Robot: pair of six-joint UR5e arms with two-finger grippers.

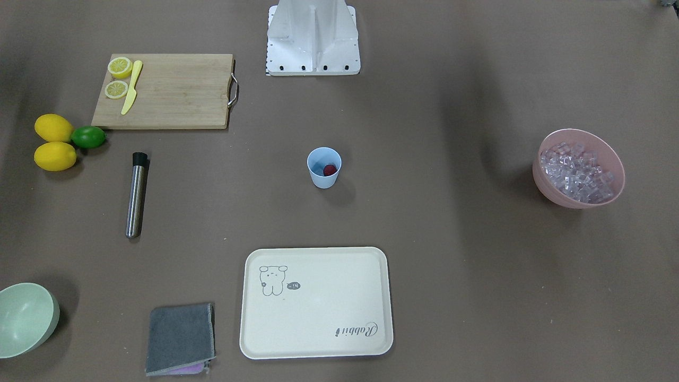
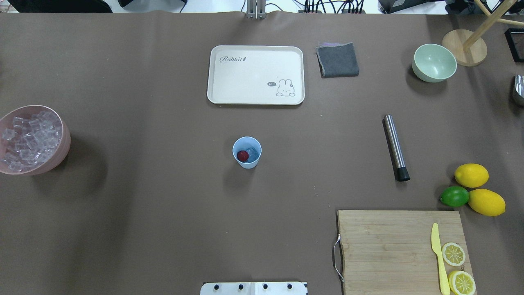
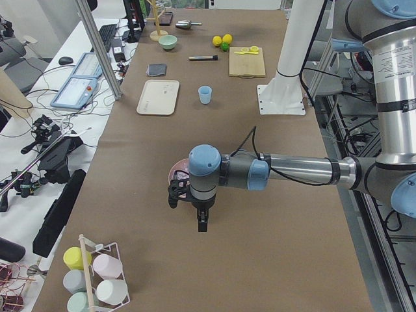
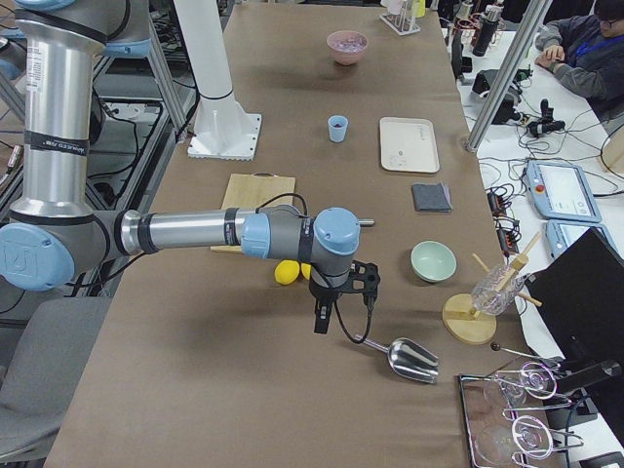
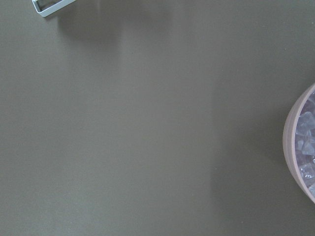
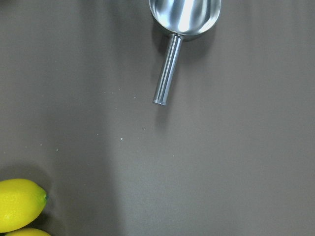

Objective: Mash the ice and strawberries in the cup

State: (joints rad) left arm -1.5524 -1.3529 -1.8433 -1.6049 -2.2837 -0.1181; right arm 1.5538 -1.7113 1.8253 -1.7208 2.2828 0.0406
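The light-blue cup (image 2: 247, 152) stands upright mid-table, also in the front-facing view (image 1: 324, 167). Inside it lie a dark-red strawberry (image 2: 242, 155) and some clear ice (image 2: 252, 153). A heap of ice cubes (image 2: 28, 137) fills the pink bowl (image 2: 65, 143) at the table's left end. My left gripper (image 3: 202, 224) hangs beside that bowl; whether it is open or shut I cannot tell. My right gripper (image 4: 322, 322) hangs at the other end near a steel scoop (image 4: 409, 359); I cannot tell its state either. Neither wrist view shows fingers.
A steel rod with a black end (image 2: 396, 147) lies right of the cup. A cream tray (image 2: 256, 73), grey cloth (image 2: 337, 60) and pale-green bowl (image 2: 434, 63) sit beyond. A cutting board (image 2: 389, 246) holds lemon slices and a yellow knife; two lemons and a lime (image 2: 454, 196) lie nearby.
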